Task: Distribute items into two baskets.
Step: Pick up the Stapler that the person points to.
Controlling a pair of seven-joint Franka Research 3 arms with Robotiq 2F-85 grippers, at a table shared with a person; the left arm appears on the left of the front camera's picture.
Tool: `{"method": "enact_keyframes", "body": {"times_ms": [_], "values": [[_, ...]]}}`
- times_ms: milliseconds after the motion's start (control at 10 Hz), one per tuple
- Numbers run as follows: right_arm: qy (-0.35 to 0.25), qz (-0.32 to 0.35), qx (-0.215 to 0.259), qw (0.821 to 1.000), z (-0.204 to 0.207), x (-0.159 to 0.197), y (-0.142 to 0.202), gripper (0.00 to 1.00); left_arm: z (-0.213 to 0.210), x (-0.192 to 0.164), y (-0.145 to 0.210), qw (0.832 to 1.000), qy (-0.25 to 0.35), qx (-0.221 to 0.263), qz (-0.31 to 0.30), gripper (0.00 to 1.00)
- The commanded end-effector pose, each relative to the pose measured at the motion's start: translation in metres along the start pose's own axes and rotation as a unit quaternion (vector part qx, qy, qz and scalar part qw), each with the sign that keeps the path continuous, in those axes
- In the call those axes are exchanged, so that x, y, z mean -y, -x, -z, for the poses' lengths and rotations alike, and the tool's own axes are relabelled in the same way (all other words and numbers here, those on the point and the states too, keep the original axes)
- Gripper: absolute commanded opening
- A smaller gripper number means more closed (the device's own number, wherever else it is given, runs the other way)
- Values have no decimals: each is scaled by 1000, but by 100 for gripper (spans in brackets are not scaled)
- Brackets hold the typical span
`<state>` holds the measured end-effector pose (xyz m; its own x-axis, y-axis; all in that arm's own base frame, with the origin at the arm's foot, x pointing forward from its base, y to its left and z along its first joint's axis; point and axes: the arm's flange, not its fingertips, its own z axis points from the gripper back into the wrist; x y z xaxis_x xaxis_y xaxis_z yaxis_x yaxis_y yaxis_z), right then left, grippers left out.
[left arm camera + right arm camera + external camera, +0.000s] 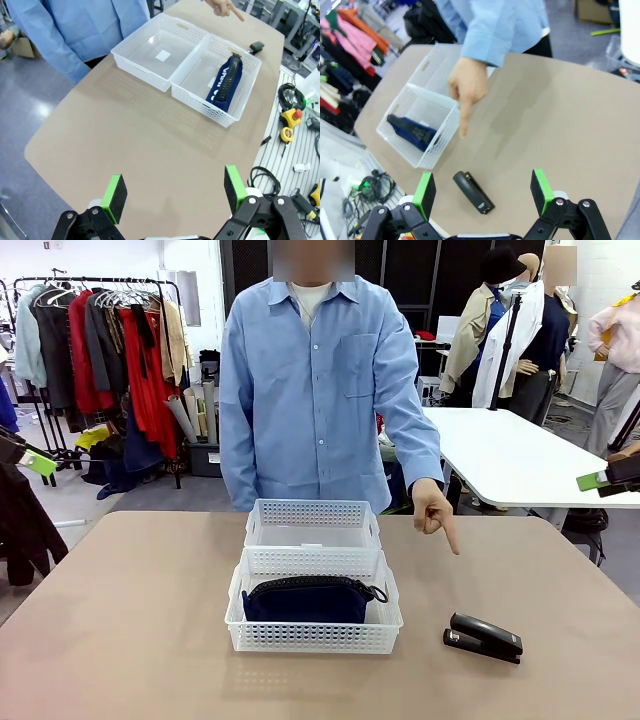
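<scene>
Two white lattice baskets stand end to end at the table's middle. The near basket [392,618] holds a navy-blue zippered pouch [308,600], which also shows in the left wrist view [225,85]. The far basket [312,512], by the person, is empty. A black stapler [483,637] lies on the table to the right of the near basket. The person's hand [437,512] points a finger down toward it. My left gripper [175,187] hangs open high over the table's left end. My right gripper [482,191] is open high to the right of the stapler [473,192], well clear of it.
The tan table [130,620] has bare room left and right of the baskets. The person stands at its far edge. Cables and tools [292,117] lie past the table's edge in the left wrist view. A white table [520,455] stands at the back right.
</scene>
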<state>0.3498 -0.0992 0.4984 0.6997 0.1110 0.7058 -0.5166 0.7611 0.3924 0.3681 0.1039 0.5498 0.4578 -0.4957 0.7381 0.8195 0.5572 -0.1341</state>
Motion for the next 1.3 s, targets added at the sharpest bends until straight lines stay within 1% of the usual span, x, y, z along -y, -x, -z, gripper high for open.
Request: {"method": "enact_keyframes", "body": {"times_ms": [0, 200, 500, 600, 700, 900, 1000, 1200], "values": [[-14, -52, -31, 998, 5, -14, 10, 100, 0, 0, 0, 1000, 4, 9, 4, 100], [-28, -101, -76, 992, 20, -30, 11, 100, 0, 0, 0, 1000, 4, 9, 4, 100], [-18, -170, -138, 976, 37, -56, 13, 100, 0, 0, 0, 1000, 4, 9, 4, 100], [-15, -184, -152, 971, 41, -61, 13, 100, 0, 0, 0, 1000, 4, 9, 4, 100], [-12, -205, -168, 964, 47, -67, 14, 100, 0, 0, 0, 1000, 4, 9, 4, 100], [7, -251, -211, 945, 58, -80, 18, 100, 0, 0, 0, 1000, 4, 9, 4, 100], [7, -265, -223, 938, 62, -84, 19, 100, 0, 0, 0, 1000, 4, 9, 4, 100], [14, -296, -260, 919, 75, -93, 25, 100, 0, 0, 0, 1000, 4, 9, 4, 100]]}}
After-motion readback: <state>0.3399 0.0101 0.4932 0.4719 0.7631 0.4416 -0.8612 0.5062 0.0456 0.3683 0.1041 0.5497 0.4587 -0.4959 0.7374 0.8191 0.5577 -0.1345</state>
